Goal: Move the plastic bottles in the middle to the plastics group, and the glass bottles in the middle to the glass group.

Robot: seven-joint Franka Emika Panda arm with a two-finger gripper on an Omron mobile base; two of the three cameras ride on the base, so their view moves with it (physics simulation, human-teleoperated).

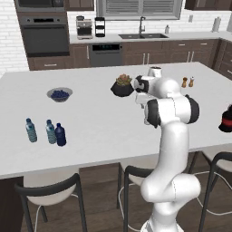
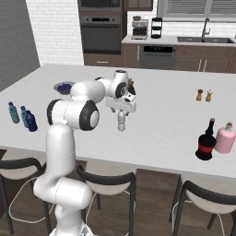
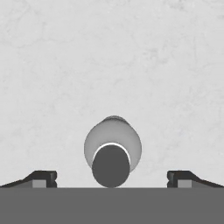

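A clear greyish bottle (image 2: 121, 125) stands upright in the middle of the white island counter (image 2: 166, 124). My gripper (image 2: 121, 113) hangs straight above it, pointing down. In the hand view the bottle (image 3: 113, 138) is seen from the top, between my open gripper (image 3: 112, 179) fingertips (image 3: 43, 178), which stand well apart from it. Two teal bottles (image 1: 31, 130) (image 1: 50, 131) stand at the left with a dark navy bottle (image 1: 60, 135) right beside them. At the right, a squat dark red bottle (image 2: 205, 144) stands next to a pale pink vessel (image 2: 224, 138).
A bowl of blueberries (image 1: 59, 94) and a dark pot with a small plant (image 1: 122, 86) sit further back on the counter. Two small shakers (image 2: 204, 95) stand at the back right. Stools (image 2: 108, 182) line the near edge.
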